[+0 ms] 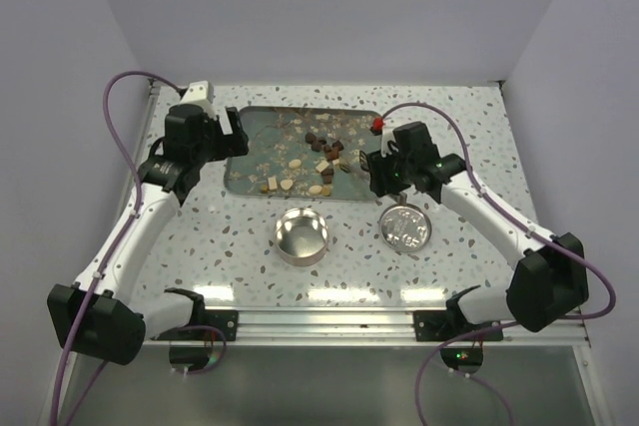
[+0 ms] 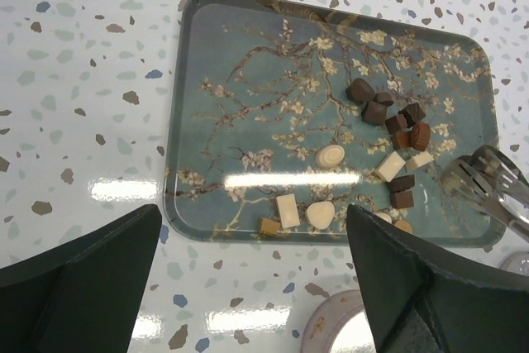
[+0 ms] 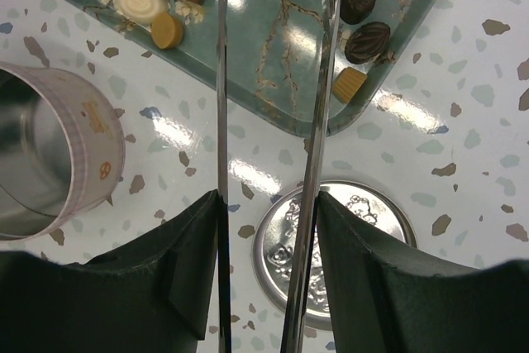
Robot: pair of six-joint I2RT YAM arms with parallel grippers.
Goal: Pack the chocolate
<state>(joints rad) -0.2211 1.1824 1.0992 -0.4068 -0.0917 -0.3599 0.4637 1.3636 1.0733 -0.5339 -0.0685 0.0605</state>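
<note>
Chocolate [image 1: 324,152] pieces in dark brown, tan and cream-white lie scattered on the blossom-patterned tray [image 1: 262,125] at the back of the speckled table [image 1: 200,236], most of them gathered in its right half, with a few pale ones along its near edge. The right gripper [image 1: 373,169] has its jaws closed narrowly on a pair of metal tongs [image 3: 221,80], whose two arms run out between the fingers over the tray's near right corner. Seen from the left wrist, the tong tips sit slightly apart, just beside the pieces. The left gripper [image 1: 234,135] hovers at the tray's left end, its jaws spread wide and holding nothing. In front of the tray the round tin [image 1: 302,235] stands upright and open, its bare metal bottom showing. Its lid [image 1: 404,227] lies flat on the table to its right, apart from it.
</note>
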